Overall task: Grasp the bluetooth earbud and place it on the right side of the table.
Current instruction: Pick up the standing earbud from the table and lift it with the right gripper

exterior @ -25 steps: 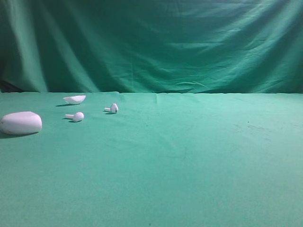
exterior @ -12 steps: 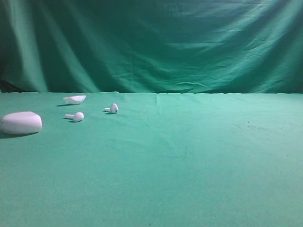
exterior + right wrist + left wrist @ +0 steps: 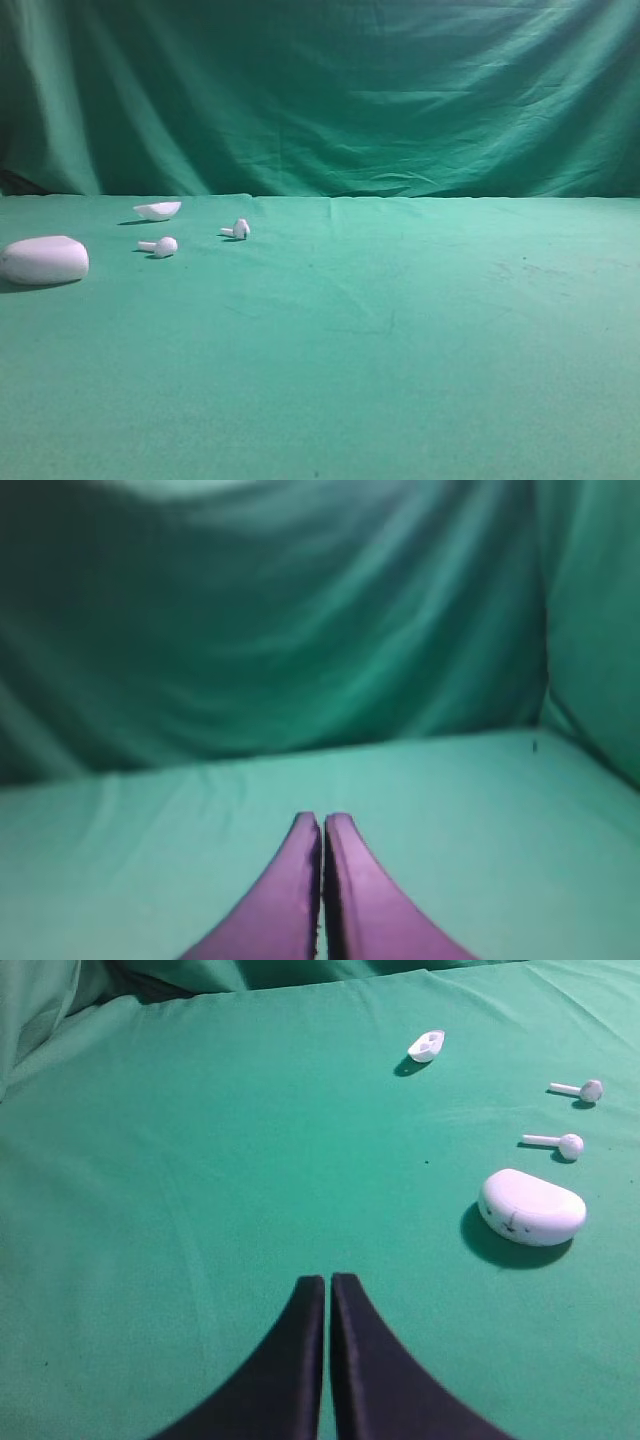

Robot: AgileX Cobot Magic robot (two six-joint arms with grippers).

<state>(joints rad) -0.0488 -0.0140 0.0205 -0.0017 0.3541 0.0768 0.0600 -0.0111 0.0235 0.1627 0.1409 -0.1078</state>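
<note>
Two tiny white bluetooth earbuds lie on the green table [image 3: 400, 330] at the left: one earbud [image 3: 160, 245] nearer the case, the other earbud [image 3: 238, 229] a little farther right. Both show in the left wrist view, the nearer [image 3: 560, 1143] and the farther [image 3: 582, 1089], at the right. My left gripper [image 3: 328, 1280] is shut and empty, low over bare cloth, well short and left of them. My right gripper [image 3: 322, 820] is shut and empty over bare cloth facing the backdrop. Neither gripper shows in the exterior high view.
A large white oval case [image 3: 44, 260] sits at the far left, also in the left wrist view [image 3: 531, 1207]. A white shallow shell-shaped piece [image 3: 158, 210] lies behind the earbuds, seen too in the left wrist view [image 3: 427, 1045]. The draped green backdrop [image 3: 320, 90] rises behind the table.
</note>
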